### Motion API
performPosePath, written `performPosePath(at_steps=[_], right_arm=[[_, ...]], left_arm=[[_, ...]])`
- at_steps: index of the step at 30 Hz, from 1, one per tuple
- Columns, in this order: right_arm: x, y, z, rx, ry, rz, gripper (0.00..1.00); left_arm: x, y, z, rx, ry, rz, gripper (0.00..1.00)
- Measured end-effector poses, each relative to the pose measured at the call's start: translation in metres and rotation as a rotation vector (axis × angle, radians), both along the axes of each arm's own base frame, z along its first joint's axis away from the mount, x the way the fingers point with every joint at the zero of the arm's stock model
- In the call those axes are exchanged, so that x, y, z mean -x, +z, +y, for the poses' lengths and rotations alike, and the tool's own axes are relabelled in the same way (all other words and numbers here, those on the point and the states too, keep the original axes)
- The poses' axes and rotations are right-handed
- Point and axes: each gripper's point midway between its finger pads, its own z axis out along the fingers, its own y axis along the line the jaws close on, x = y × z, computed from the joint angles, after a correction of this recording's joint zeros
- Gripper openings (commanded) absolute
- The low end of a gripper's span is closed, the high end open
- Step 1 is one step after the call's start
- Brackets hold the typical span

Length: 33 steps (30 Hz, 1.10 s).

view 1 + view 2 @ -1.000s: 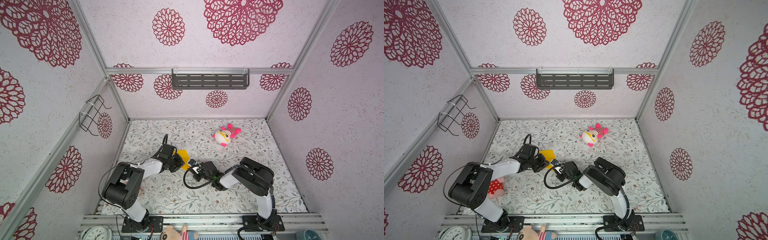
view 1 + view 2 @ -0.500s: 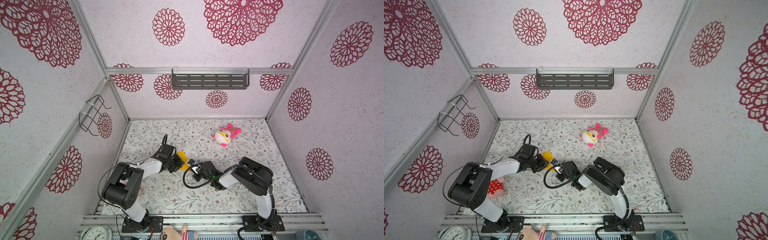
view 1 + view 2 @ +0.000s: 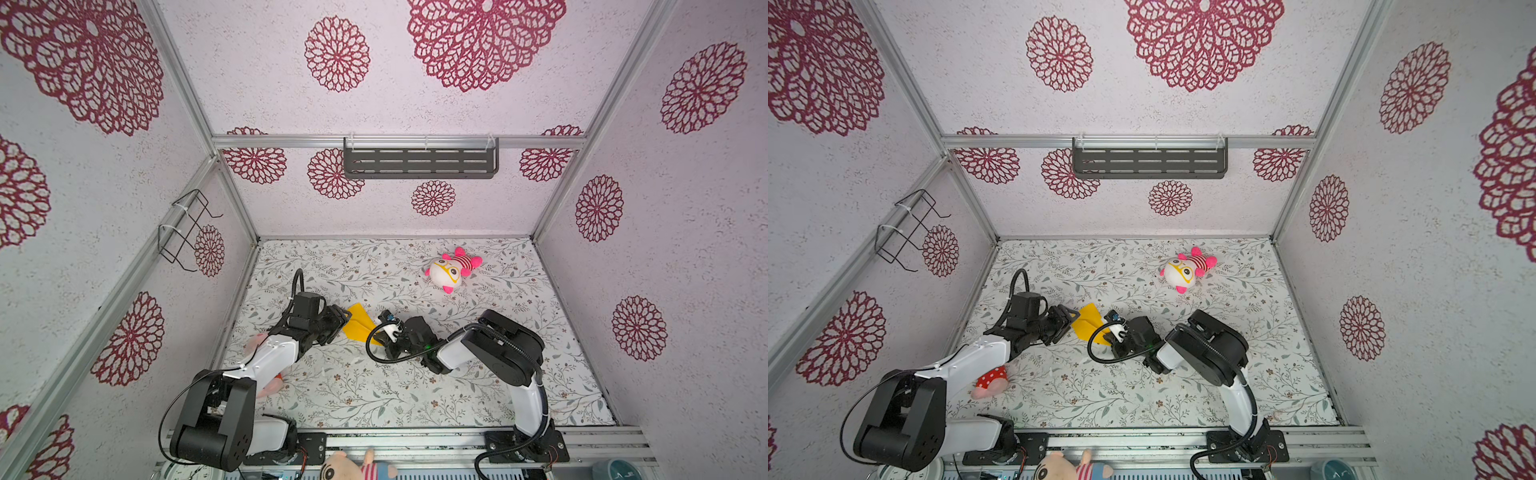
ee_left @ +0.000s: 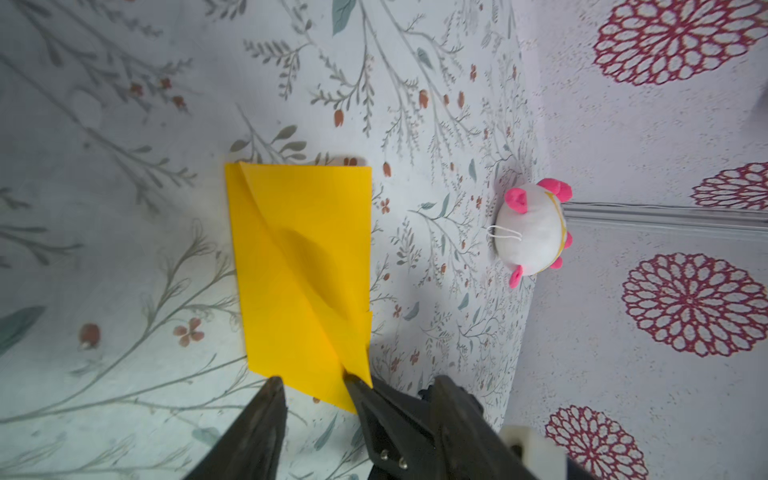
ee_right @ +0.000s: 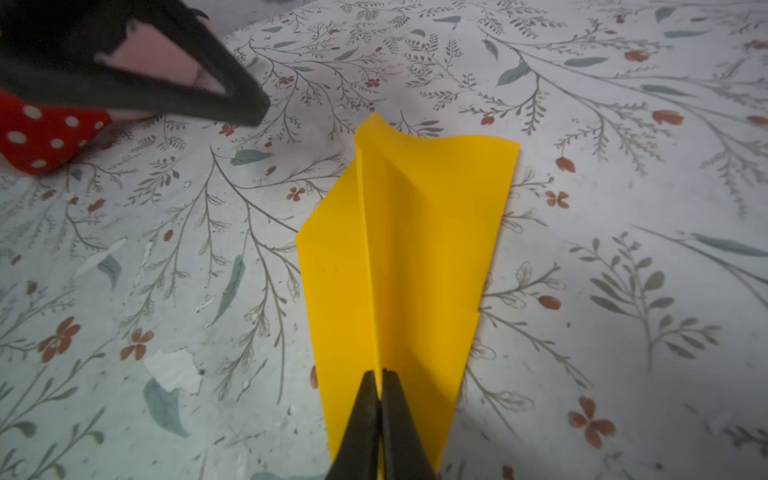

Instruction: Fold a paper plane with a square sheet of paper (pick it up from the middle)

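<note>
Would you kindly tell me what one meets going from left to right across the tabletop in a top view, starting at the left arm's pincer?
left pincer → folded yellow paper → right pincer → pink-and-white plush toy

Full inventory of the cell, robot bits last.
paper plane: 1, yellow-orange, mid-table between grippers
plush toy: 1, pink-white, table far right
spotted plush: 1, red, table front left
front plush: 1, pale pink, front rail
shelf: 1, dark grey, back wall
wire rack: 1, black, left wall
clock: 1, white, front left corner
bowl: 1, teal, front right corner
table cover: 1, floral, cell floor
left gripper: 1, black, open beside plane
right gripper: 1, black, shut on plane's crease
</note>
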Motion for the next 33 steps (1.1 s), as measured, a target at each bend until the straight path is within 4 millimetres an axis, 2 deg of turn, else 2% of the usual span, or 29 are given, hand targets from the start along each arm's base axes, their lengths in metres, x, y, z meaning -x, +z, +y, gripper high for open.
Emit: performPosePath(at_steps=[3,7,12,16,24,33], right_arm=[[0.0,0.0,0.001,-0.047,0.001,0.073,0.08],[0.0,0.0,0.002,-0.096,-0.005,0.151,0.09],[0.001,0.003,0.002,-0.138,-0.008,0.218,0.09],[0.0,0.004,0.002,-0.158,-0.018,0.252,0.09],[-0.004,0.006,0.002,-0.177,-0.034,0.29,0.1],[-0.004,0.005,0.004,-0.172,-0.031,0.299,0.13]], left_arm=[[0.01,-0.013,-0.006,0.003,-0.026,0.009,0.47],[0.008,-0.016,-0.017,0.01,-0.061,-0.017,0.39],[0.001,-0.017,-0.026,0.009,-0.092,-0.058,0.37],[0.001,-0.03,-0.028,-0.002,-0.108,-0.041,0.35],[0.003,-0.049,-0.035,-0.009,-0.132,0.004,0.38],[-0.004,-0.046,-0.039,0.001,-0.139,-0.006,0.47]])
